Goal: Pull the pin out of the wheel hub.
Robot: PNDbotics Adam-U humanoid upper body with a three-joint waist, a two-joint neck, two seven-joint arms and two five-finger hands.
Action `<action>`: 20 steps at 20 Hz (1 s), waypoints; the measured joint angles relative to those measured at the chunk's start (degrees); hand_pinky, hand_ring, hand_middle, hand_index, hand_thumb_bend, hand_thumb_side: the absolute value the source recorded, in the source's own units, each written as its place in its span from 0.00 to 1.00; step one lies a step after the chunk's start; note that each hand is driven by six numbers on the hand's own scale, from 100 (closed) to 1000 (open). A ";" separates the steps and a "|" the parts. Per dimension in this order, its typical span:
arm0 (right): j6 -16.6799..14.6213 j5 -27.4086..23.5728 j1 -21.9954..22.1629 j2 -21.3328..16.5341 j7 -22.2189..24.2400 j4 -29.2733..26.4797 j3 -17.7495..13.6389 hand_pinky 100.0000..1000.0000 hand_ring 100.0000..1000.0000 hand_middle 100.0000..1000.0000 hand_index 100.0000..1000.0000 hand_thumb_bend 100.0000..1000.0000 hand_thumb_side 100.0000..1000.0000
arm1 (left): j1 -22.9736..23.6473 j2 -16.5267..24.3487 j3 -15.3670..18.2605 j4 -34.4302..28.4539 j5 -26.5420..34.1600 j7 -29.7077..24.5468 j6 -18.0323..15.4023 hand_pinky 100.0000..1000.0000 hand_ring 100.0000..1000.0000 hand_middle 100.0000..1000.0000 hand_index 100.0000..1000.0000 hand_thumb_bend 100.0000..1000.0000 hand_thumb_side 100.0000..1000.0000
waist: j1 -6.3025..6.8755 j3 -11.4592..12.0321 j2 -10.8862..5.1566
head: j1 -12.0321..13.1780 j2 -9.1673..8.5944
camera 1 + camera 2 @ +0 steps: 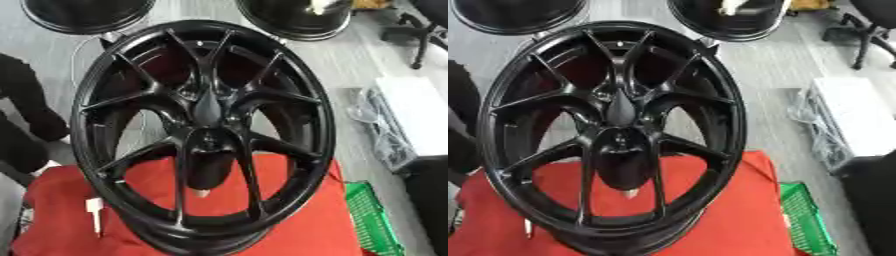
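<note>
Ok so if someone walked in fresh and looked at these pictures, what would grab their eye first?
The big black wheel fills the middle, lying face up, spokes meeting at its hub. Beneath and behind it a bright red cloth covers the lower part of the picture, and a green crate shows at the lower right. A small white piece lies on the cloth at the lower left, beside the rim.

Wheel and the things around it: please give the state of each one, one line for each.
wheel: lying face up on the cloth.
red cloth: spread flat under the wheel.
small white object: lying on the cloth, left of the wheel, apart from the hub.
green basket: on the floor beside the cloth.
Robot hands: not in view.
</note>
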 measured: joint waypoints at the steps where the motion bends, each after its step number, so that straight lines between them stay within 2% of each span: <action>1: -0.71 -0.88 3.79 -0.29 -2.13 -0.88 -2.73 0.65 0.46 0.24 0.47 0.00 0.00 | 0.01 0.03 0.13 -0.01 -0.01 0.18 -0.07 0.60 0.79 0.72 0.66 0.22 0.70 | 0.17 -0.37 0.02 | 0.52 0.00; 4: -2.68 -0.82 13.69 0.18 -7.47 -1.99 -9.72 0.65 0.47 0.26 0.48 0.02 0.00 | 0.12 0.45 0.65 -0.06 -0.04 0.65 -0.40 0.60 0.79 0.72 0.66 0.21 0.70 | 0.41 -1.39 0.17 | 2.01 0.00; 7: -3.24 3.64 20.20 3.26 -10.51 -0.78 -14.48 0.66 0.47 0.26 0.48 0.03 0.00 | 0.31 0.51 1.02 -0.22 -0.05 1.04 -0.55 0.60 0.79 0.72 0.66 0.21 0.70 | 0.77 -1.95 0.27 | 2.84 0.00; 8: -3.08 5.43 21.78 4.49 -11.28 0.47 -15.69 0.66 0.48 0.28 0.49 0.03 0.00 | 0.41 0.53 1.06 -0.29 -0.05 1.14 -0.58 0.60 0.79 0.72 0.66 0.21 0.70 | 0.84 -2.08 0.29 | 2.94 0.00; 9: -2.87 7.32 23.23 5.75 -11.92 2.18 -16.76 0.67 0.51 0.32 0.54 0.08 0.00 | 0.51 0.53 1.07 -0.33 -0.05 1.22 -0.57 0.59 0.79 0.72 0.66 0.21 0.70 | 0.89 -2.17 0.29 | 3.04 0.00; 10: -2.78 8.89 24.26 6.81 -12.07 3.91 -17.50 0.69 0.53 0.37 0.57 0.04 0.00 | 0.54 0.53 1.08 -0.33 -0.05 1.27 -0.59 0.59 0.79 0.72 0.66 0.21 0.70 | 0.90 -2.17 0.30 | 3.10 0.00; 11: -2.99 10.10 25.16 8.07 -11.66 6.13 -18.16 0.71 0.57 0.43 0.62 0.05 0.00 | 0.55 0.53 1.08 -0.33 -0.05 1.31 -0.60 0.59 0.79 0.72 0.66 0.21 0.70 | 0.90 -2.16 0.31 | 3.19 -0.06; 14: -5.28 10.71 26.09 10.72 -8.81 12.59 -19.59 0.71 0.57 0.43 0.62 0.05 0.00 | 0.55 0.54 1.09 -0.33 -0.05 1.32 -0.59 0.59 0.79 0.72 0.66 0.21 0.70 | 0.94 -2.15 0.32 | 3.32 -0.43; 15: -6.12 10.71 26.09 11.10 -8.03 14.19 -19.88 0.89 0.96 0.88 0.91 0.00 0.67 | 0.55 0.55 1.09 -0.33 -0.05 1.32 -0.59 0.59 0.79 0.72 0.66 0.21 0.70 | 0.94 -2.14 0.32 | 3.33 -0.44; 16: -6.96 10.79 26.04 11.37 -7.56 15.79 -20.24 0.90 0.97 0.90 0.93 0.00 0.90 | 0.55 0.56 1.09 -0.33 -0.05 1.32 -0.59 0.59 0.79 0.72 0.66 0.21 0.70 | 0.94 -2.11 0.32 | 3.33 -0.46; 17: -7.86 11.19 25.86 11.63 -7.51 17.44 -20.63 0.90 0.97 0.92 0.94 0.00 1.00 | 0.55 0.65 1.09 -0.33 -0.05 1.31 -0.58 0.59 0.79 0.72 0.66 0.21 0.71 | 0.95 -2.09 0.33 | 3.31 -0.48; 18: -8.77 11.71 25.48 11.86 -7.80 18.85 -20.95 0.90 0.98 0.95 0.95 0.00 1.00 | 0.55 0.73 1.08 -0.33 -0.05 1.30 -0.57 0.59 0.79 0.72 0.66 0.21 0.70 | 0.98 -2.07 0.33 | 3.27 -0.51; 20: -10.28 12.26 24.45 12.22 -9.38 20.56 -21.31 0.88 0.94 0.91 0.94 0.00 1.00 | 0.55 0.75 1.07 -0.33 -0.05 1.25 -0.54 0.59 0.79 0.72 0.66 0.21 0.70 | 1.00 -1.97 0.33 | 3.22 -0.63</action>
